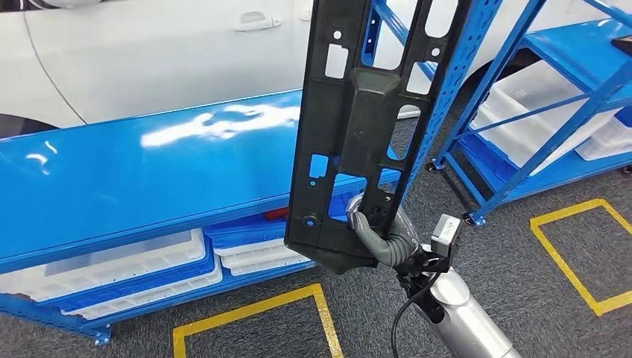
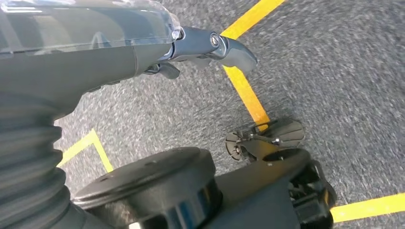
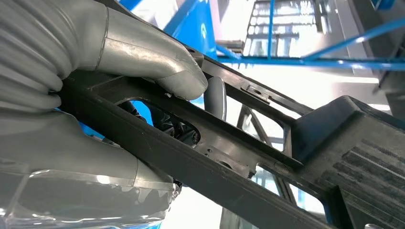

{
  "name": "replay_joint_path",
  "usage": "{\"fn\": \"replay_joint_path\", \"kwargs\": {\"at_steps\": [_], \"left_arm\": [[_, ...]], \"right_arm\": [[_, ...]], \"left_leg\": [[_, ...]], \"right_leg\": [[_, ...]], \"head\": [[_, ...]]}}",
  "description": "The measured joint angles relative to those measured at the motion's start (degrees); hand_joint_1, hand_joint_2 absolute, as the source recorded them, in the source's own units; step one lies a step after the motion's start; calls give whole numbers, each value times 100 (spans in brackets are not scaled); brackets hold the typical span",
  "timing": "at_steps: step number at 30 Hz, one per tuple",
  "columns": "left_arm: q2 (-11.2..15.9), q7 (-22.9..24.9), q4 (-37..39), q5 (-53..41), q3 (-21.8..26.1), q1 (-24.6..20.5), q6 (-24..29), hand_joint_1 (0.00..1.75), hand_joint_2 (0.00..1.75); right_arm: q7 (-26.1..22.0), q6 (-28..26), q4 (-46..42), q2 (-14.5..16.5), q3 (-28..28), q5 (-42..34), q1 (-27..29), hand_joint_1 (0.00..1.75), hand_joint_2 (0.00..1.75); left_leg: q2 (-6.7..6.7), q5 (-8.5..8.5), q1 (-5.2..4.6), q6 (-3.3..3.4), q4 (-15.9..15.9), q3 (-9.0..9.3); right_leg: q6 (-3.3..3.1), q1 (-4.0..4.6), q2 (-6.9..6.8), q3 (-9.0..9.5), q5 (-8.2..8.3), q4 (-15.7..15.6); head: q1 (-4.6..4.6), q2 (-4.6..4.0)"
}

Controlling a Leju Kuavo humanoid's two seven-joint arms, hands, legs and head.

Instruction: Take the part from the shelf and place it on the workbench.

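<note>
Already our right hand (image 1: 376, 227) gripped the black part (image 1: 365, 112) by its lower edge, upright above the blue workbench (image 1: 134, 164), and we judged the tall piece might swing and clip the shelf frame (image 1: 462, 67), our left hand (image 2: 210, 47) hanging empty.

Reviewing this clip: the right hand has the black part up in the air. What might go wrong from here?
1. The right hand grips the part only near its lower end, so the long upright panel may tilt or slip.
2. The part's top stands in front of the blue rack; turning could knock it, though their spacing is unclear.
3. The part blocks much of the head view, so placing it on the blue workbench could be misjudged.
</note>
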Motion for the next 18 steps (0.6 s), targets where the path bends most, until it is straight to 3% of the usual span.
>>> {"fn": "replay_joint_path", "kwargs": {"at_steps": [2, 4, 5, 7, 9, 11, 12, 13, 15, 17, 18], "left_arm": [[-3, 1, 0, -11, -3, 2, -8, 0, 175], [-2, 5, 0, -15, -4, -3, -15, 0, 175], [-2, 9, 0, -12, -5, -10, -16, 0, 175], [-1, 23, 0, -4, -5, -18, -18, 0, 175], [-1, 45, 0, 13, -2, -3, -18, 0, 175], [-1, 63, 0, 31, 3, 2, -18, 0, 175], [-1, 74, 0, 29, 4, -5, -17, 0, 175], [1, 87, 0, 21, 4, -10, -16, 0, 175], [7, 109, 0, -1, 3, -2, -15, 0, 175], [9, 110, 0, -13, 2, 20, -18, 0, 175], [9, 109, 0, -19, 0, 28, -19, 0, 175]], "right_arm": [[6, 0, -32, 0, -6, 4, -19, 175, 175], [8, 0, -52, -1, -13, 6, -22, 175, 175], [7, 0, -63, -2, -18, 5, -17, 175, 175], [4, -3, -86, -22, -27, -3, -31, 175, 175], [-3, -11, -108, -43, -31, -11, -53, 175, 175], [-6, -20, -123, -44, -39, -13, -52, 175, 175], [-5, -30, -131, -44, -49, -11, -45, 175, 175], [-5, -38, -143, -44, -65, -10, -35, 175, 175], [-9, -63, -200, -44, -125, -9, -8, 175, 175], [-17, -83, -275, -44, -202, -6, 19, 175, 175], [-20, -92, -314, -44, -238, -1, 39, 175, 175]], "left_leg": [[114, -27, -27, -46, 0, 23], [240, -53, -40, -100, -11, 50], [229, -84, -34, -134, 6, 67], [-9, -275, -18, -201, 286, -28], [-279, -613, 9, -243, 992, -356], [-336, -814, 20, -264, 1593, -658], [-340, -785, 22, -268, 1678, -712], [-345, -673, 27, -267, 1592, -687], [-440, -254, 49, -257, 982, -442], [-707, 11, 87, -234, 321, -165], [-804, 41, 97, -220, 150, -98]], "right_leg": [[-79, 71, -172, 204, 82, -421], [-141, 80, -59, 209, 85, -470], [-167, 64, 11, 224, 99, -498], [-223, 16, 132, 265, 132, -554], [-252, 5, 262, 268, 140, -562], [-259, 6, 387, 265, 140, -554], [-257, 6, 449, 266, 139, -547], [-251, 3, 511, 269, 135, -538], [-223, -10, 670, 274, 117, -505], [-168, -14, 822, 239, 95, -445], [-134, -23, 886, 208, 94, -424]], "head": [[0, 0], [0, 0], [0, 0], [0, 0], [0, 0], [0, 0], [0, 0], [0, 0], [0, 0], [0, 0], [0, 0]]}}
